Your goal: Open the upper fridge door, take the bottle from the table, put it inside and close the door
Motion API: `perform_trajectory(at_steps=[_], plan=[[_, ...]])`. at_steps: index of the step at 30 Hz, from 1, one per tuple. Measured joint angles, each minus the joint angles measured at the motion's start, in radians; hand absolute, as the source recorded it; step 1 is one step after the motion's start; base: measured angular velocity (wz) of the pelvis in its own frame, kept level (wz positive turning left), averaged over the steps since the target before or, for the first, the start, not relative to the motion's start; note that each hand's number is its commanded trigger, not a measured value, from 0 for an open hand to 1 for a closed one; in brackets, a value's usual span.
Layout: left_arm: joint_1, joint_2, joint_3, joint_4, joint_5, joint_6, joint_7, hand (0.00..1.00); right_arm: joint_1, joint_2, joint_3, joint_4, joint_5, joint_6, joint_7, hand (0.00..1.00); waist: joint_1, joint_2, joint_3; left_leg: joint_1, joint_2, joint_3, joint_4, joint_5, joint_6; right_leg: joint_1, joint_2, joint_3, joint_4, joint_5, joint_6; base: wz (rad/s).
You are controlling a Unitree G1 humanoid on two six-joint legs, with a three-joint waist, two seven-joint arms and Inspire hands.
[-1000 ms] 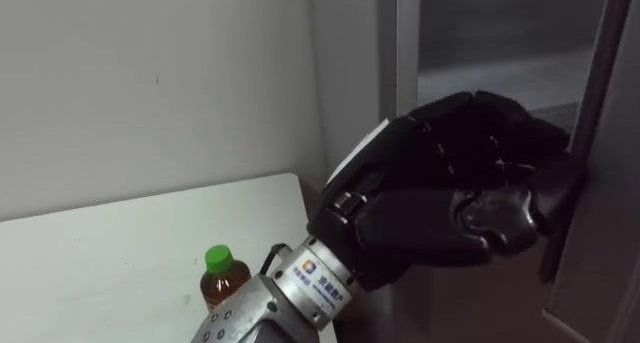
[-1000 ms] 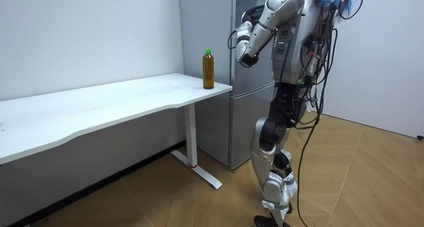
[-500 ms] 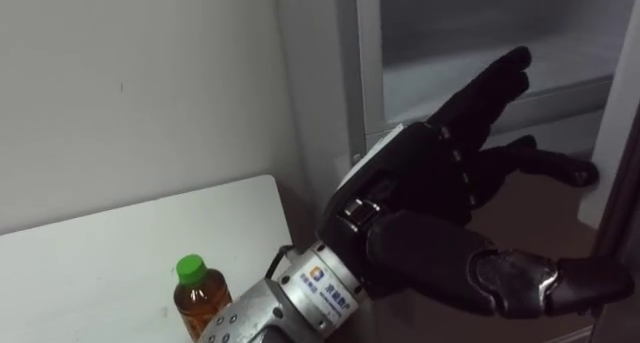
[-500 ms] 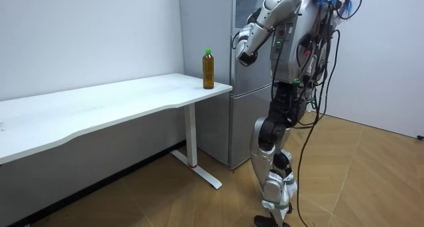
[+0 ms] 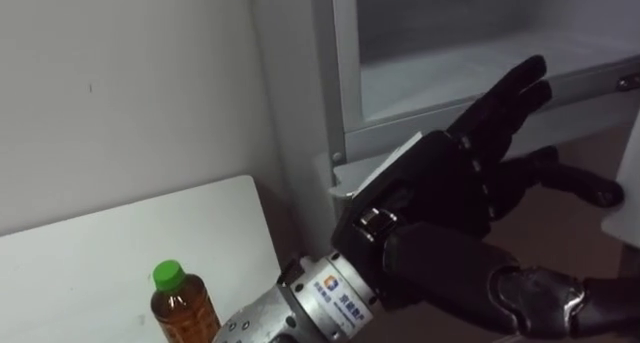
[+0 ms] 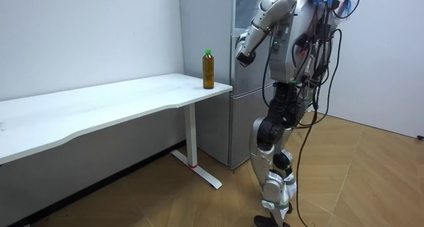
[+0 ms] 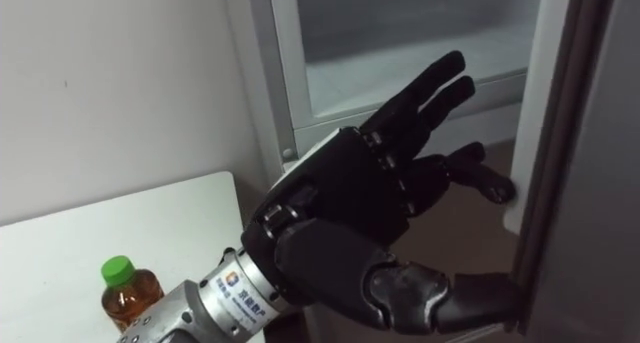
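A bottle [image 5: 180, 308] of amber drink with a green cap stands upright at the corner of the white table [image 5: 80, 273], left of the fridge [image 6: 218, 121]. The fridge's upper door [image 7: 580, 163] stands open at my right, and a pale shelf [image 5: 450, 78] shows inside. My left hand [image 5: 430, 203] is raised in front of that opening, fingers straight and spread, holding nothing. Its thumb reaches toward the door's edge in the right eye view. The bottle [image 6: 208, 69] is well below and to the left of this hand [image 6: 242, 55]. I stand upright close to the fridge.
A plain pale wall [image 5: 120, 93] runs behind the table. The long table [image 6: 99, 104] stretches away to the room view's left on a white leg. Wooden floor [image 6: 371, 174] lies open behind me on the room view's right.
My left hand was curled on the fridge door's edge; it has let go and its fingers are now straight. The door stands wider. The eye views have shifted right, so the bottle sits further left.
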Motion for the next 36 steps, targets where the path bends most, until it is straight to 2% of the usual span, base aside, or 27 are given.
perform_trajectory(at_steps=[6,9,17,21,27,30,36], plan=[[-0.016,-0.002,-0.023,0.007,-0.011,0.003,0.000,0.00,0.000,-0.001,0.000,0.004,0.004,0.001,0.000,0.00,-0.004,-0.001,0.0007,0.007,0.001,0.010,-0.002,-0.001,-0.001,0.000,0.002,0.004,0.000,0.000,-0.001,-0.05],[-0.032,-0.001,-0.029,0.015,-0.011,0.005,0.000,0.00,0.000,-0.001,-0.001,0.004,0.003,0.005,0.001,0.00,-0.007,-0.003,0.0024,0.011,0.003,0.021,-0.004,-0.002,-0.003,0.001,0.002,0.020,0.000,0.001,-0.001,-0.10],[-0.033,-0.002,-0.041,0.025,-0.033,0.008,-0.001,0.00,-0.013,-0.005,-0.009,0.012,-0.009,0.024,0.003,0.00,-0.048,-0.005,0.0037,0.015,0.005,0.033,-0.006,-0.003,-0.005,-0.008,0.010,0.036,-0.001,0.001,-0.002,-0.04],[-0.033,0.000,-0.041,0.026,-0.033,0.008,-0.001,0.00,-0.014,-0.005,-0.009,0.016,-0.010,0.024,0.010,0.00,-0.053,-0.006,0.0039,0.026,0.007,0.051,-0.010,-0.005,-0.008,-0.008,0.017,0.056,-0.001,0.001,-0.002,-0.16],[-0.049,0.000,-0.043,0.026,-0.033,0.025,-0.001,0.00,-0.016,-0.007,-0.023,0.016,-0.007,0.043,0.010,0.00,-0.059,-0.004,0.0037,0.029,0.007,0.060,-0.017,-0.005,-0.009,-0.013,0.019,0.057,-0.003,0.001,-0.002,-0.06],[-0.072,0.001,-0.043,0.030,-0.032,0.033,-0.001,0.00,-0.016,-0.008,-0.037,0.021,-0.007,0.044,0.010,0.00,-0.059,-0.001,0.0041,0.030,0.008,0.071,-0.017,-0.005,-0.010,-0.013,0.019,0.058,-0.002,0.003,-0.003,-0.08],[-0.088,0.001,-0.043,0.031,-0.032,0.034,-0.001,0.00,-0.019,-0.020,-0.040,0.048,0.030,0.044,0.010,0.00,-0.060,0.020,0.0059,0.031,0.011,0.079,-0.017,-0.007,-0.012,-0.015,0.019,0.058,-0.001,0.004,-0.005,-0.03]])
